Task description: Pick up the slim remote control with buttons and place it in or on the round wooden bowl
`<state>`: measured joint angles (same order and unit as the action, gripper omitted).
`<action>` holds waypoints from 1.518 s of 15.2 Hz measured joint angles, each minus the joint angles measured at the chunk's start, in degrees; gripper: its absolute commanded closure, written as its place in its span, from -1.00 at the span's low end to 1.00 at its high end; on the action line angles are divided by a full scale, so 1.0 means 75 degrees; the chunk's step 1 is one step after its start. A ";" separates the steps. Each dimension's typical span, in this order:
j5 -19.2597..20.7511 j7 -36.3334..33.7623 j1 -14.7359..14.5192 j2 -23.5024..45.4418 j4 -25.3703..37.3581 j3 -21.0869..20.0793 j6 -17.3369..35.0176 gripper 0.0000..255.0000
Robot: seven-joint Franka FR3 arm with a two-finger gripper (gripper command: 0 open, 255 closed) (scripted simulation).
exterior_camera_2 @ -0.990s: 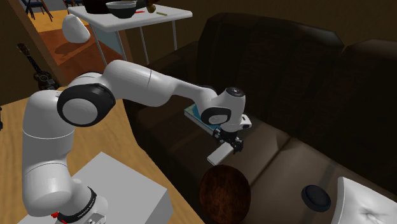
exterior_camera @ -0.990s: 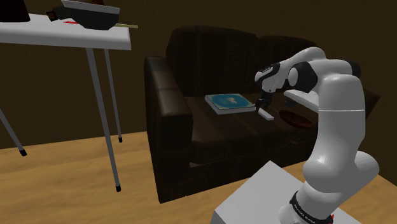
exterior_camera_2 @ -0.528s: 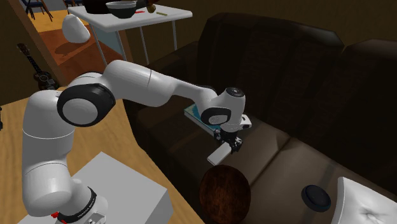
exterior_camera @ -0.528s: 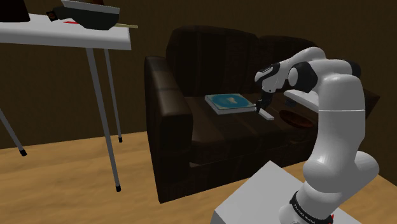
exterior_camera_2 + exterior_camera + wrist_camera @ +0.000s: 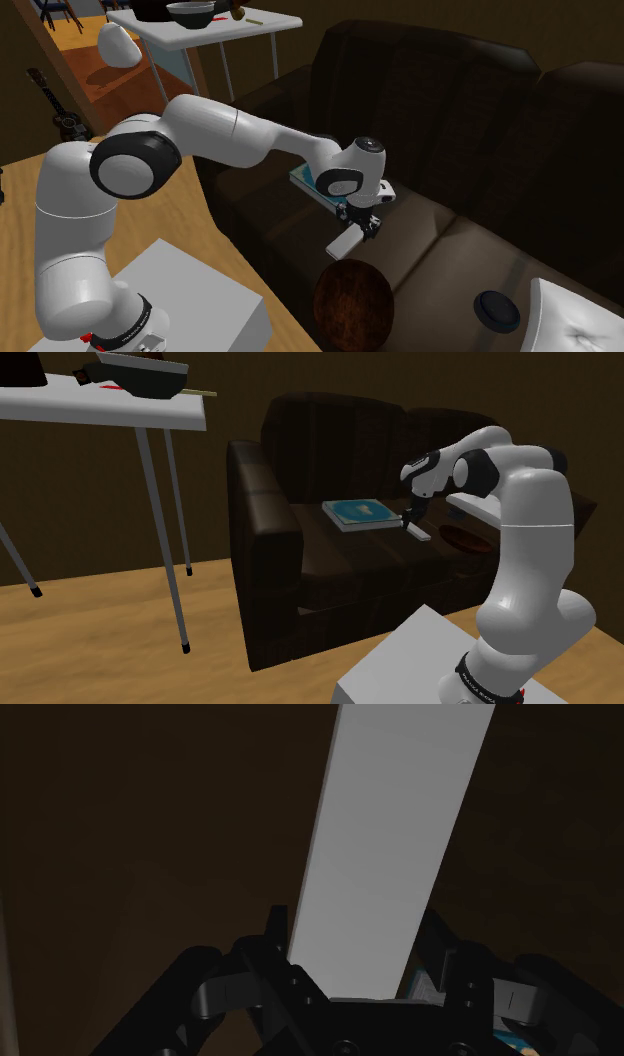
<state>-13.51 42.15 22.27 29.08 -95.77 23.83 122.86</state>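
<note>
Remote (image 5: 390,844): plain pale grey, uniform. Gripper (image 5: 366,226): black. Arm (image 5: 230,125): white, with dark grey joints. Sofa (image 5: 300,462): very dark brown, unpatterned. Bowl (image 5: 352,298): dark reddish brown, faintly mottled. Book (image 5: 360,512), at ten o'clock of the remote in the shoulder view: teal-blue cover with a pale blotch, light grey edges. Disc (image 5: 497,310), at three o'clock of the bowl in the second exterior view: black. Floor (image 5: 100,642): orange-brown boards. Table (image 5: 100,407): white top, grey legs.

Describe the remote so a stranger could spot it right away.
On the dark sofa, beside the blue-covered book, lies the remote: a slim, plain pale-grey slab in the black gripper. Unlike the book and round brown bowl, it is long and narrow.
</note>
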 measured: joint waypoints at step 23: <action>0.0409 -0.0268 -0.0062 -0.0737 0.1225 0.0214 -0.1905 1.00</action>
<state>-10.44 40.14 21.81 23.56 -86.58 25.43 108.57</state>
